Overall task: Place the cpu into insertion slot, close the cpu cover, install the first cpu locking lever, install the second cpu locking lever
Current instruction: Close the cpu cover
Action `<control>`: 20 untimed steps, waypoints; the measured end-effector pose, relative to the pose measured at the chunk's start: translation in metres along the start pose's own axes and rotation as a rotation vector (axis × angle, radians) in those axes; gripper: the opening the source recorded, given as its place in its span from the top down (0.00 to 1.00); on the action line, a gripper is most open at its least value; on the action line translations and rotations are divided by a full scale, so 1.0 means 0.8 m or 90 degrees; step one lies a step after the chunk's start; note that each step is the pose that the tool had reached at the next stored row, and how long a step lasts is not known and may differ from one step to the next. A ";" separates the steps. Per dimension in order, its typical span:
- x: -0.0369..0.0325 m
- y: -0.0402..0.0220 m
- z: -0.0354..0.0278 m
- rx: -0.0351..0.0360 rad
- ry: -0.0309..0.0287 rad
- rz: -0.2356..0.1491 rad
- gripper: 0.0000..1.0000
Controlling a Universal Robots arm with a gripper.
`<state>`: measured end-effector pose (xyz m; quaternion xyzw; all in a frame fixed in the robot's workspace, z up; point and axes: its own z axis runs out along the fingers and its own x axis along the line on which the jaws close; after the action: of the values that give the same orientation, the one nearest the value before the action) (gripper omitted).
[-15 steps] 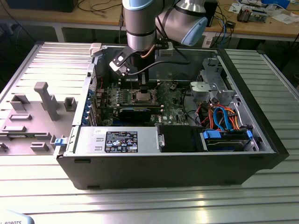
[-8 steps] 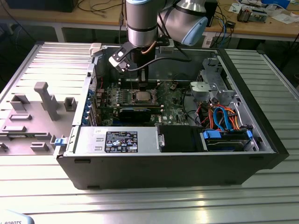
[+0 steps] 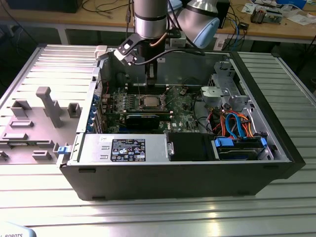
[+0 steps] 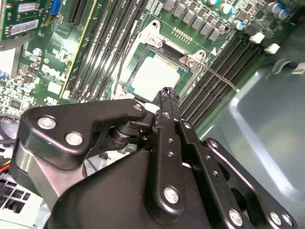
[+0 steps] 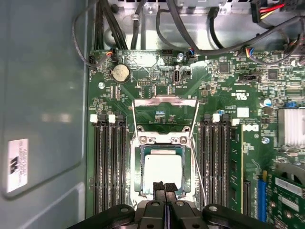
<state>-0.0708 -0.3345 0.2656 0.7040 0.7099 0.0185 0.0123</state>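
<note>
Claw pinched closed, over square silvery cpu

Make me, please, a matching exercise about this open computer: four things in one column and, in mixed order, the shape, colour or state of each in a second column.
Things
1. cpu
2. gripper
3. coin battery
4. memory slots

Descriptions
a. long, black, in rows
b. round, silver
c. shut, tips together
d. square, silver-grey top

Pairs: 1-d, 2-c, 3-b, 4-a
</note>
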 end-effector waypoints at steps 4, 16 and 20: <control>0.0001 0.0006 -0.0130 0.0011 0.0000 0.000 0.88; 0.0002 0.0014 -0.0267 0.0029 0.0001 0.000 0.88; 0.0001 0.0056 -0.0265 0.0029 0.0000 0.000 0.88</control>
<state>-0.0673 -0.3345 0.2870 0.7040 0.7099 0.0169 0.0106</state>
